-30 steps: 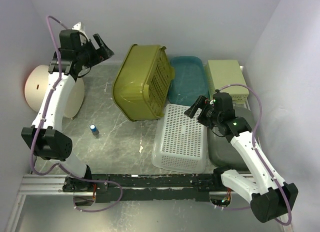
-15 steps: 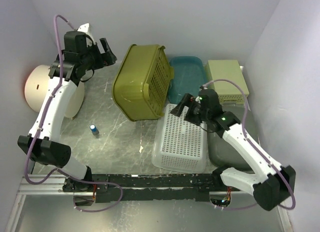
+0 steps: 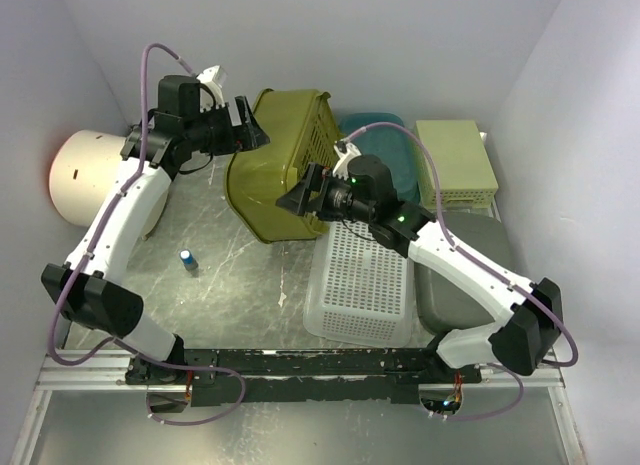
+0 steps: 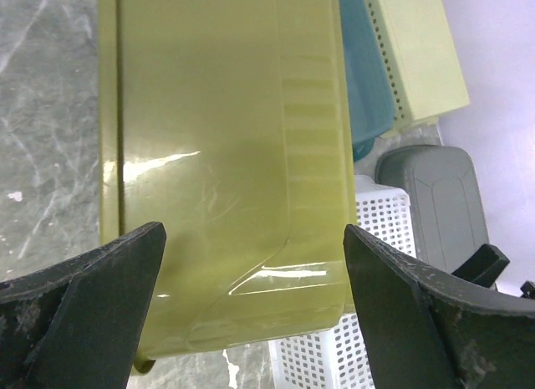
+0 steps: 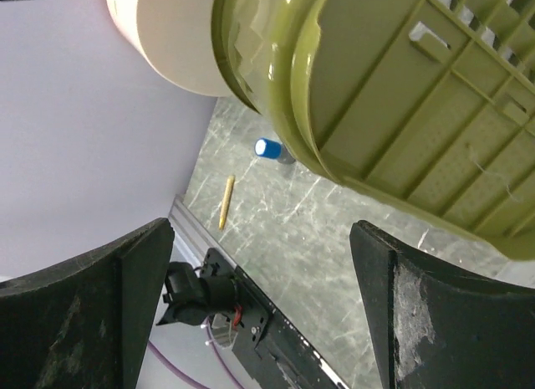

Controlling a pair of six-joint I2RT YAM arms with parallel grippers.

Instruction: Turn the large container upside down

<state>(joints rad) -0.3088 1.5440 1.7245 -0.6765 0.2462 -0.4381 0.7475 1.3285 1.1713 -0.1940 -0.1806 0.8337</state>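
Marbled grey bench [image 3: 230,275], lilac walls, and the large olive-green container [image 3: 275,175] lies tipped on its side at the middle of the far edge. It's glossy smooth plastic on one wall, slotted lattice on another. The left gripper [image 3: 250,130] hovers at its far-left rim, fingers spread wide and framing that shiny wall, while the right gripper [image 3: 297,193], fingers equally wide apart, hangs at its near-right corner beside the white perforated crate [image 3: 360,280].

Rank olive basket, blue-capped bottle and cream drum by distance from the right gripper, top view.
1. olive basket: right beside the right gripper, on its far side.
2. blue-capped bottle: off to the left, nearer the camera.
3. cream drum: at the far left edge, clearly farthest.
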